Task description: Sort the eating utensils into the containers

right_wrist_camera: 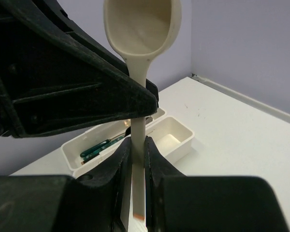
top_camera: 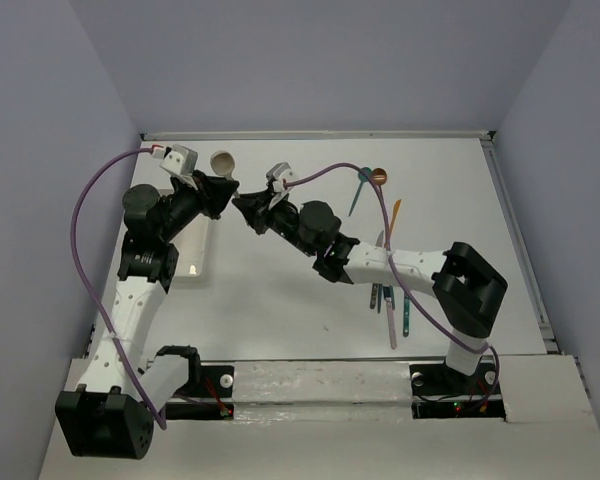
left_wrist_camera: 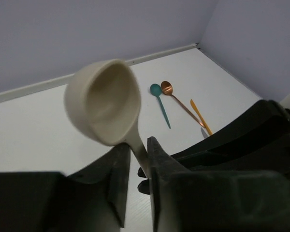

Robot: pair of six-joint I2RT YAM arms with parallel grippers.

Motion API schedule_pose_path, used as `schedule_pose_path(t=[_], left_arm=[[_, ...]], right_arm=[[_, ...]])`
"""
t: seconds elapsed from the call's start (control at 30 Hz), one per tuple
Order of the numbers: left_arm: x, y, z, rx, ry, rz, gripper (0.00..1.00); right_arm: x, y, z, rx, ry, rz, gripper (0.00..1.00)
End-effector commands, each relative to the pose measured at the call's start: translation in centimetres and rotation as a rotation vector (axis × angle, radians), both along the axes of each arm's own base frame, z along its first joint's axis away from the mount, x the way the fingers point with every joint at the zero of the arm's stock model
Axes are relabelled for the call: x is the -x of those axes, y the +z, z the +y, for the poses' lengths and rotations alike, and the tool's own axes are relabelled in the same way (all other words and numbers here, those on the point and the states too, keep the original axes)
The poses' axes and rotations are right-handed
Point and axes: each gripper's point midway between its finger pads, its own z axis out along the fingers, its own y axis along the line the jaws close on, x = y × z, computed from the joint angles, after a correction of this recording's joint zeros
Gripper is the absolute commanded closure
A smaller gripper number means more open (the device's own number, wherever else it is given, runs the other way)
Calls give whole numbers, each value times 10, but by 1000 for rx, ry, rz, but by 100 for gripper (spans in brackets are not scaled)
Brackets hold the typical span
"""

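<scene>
A beige spoon [top_camera: 222, 161] stands bowl-up over the back left of the table, held between both grippers. My left gripper [top_camera: 228, 190] is shut on its neck just below the bowl [left_wrist_camera: 104, 101]. My right gripper [top_camera: 245, 208] is shut on the flat handle [right_wrist_camera: 138, 159] lower down. The paired white trays [top_camera: 202, 250] lie under the left arm. In the right wrist view the near tray [right_wrist_camera: 181, 140] looks bare, and the far tray [right_wrist_camera: 70, 147] holds teal-handled utensils [right_wrist_camera: 101, 145]. Left gripper [left_wrist_camera: 139, 147]; right gripper [right_wrist_camera: 137, 145].
A teal spoon [top_camera: 363, 190], a copper spoon [top_camera: 379, 178] and an orange knife [top_camera: 395, 215] lie at the back right, also in the left wrist view [left_wrist_camera: 160, 105]. Several more utensils [top_camera: 390, 300] lie partly under the right forearm. Walls close the table's back and sides.
</scene>
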Motion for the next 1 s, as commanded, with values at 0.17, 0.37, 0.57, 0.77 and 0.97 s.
schedule_pose_path(t=[0.17,0.37,0.57,0.77,0.97], left_arm=[[-3,13,9,-20,34,-77,100],[-26,-8,104,-226,335,-40,100],[-36,-73,197,-513,524,130,100],[-45,-153,247,-569,557,382,100],[-57,-202,264,-589,534,524,100]], right_arm=[[3,23,15,-57,31,-33,100],[-12,-6,3,61,-70,55,21],[-14,-22,-25,96,-143,86,18],[-17,-43,-34,148,-165,111,18],[-18,-55,-35,192,-173,130,18]])
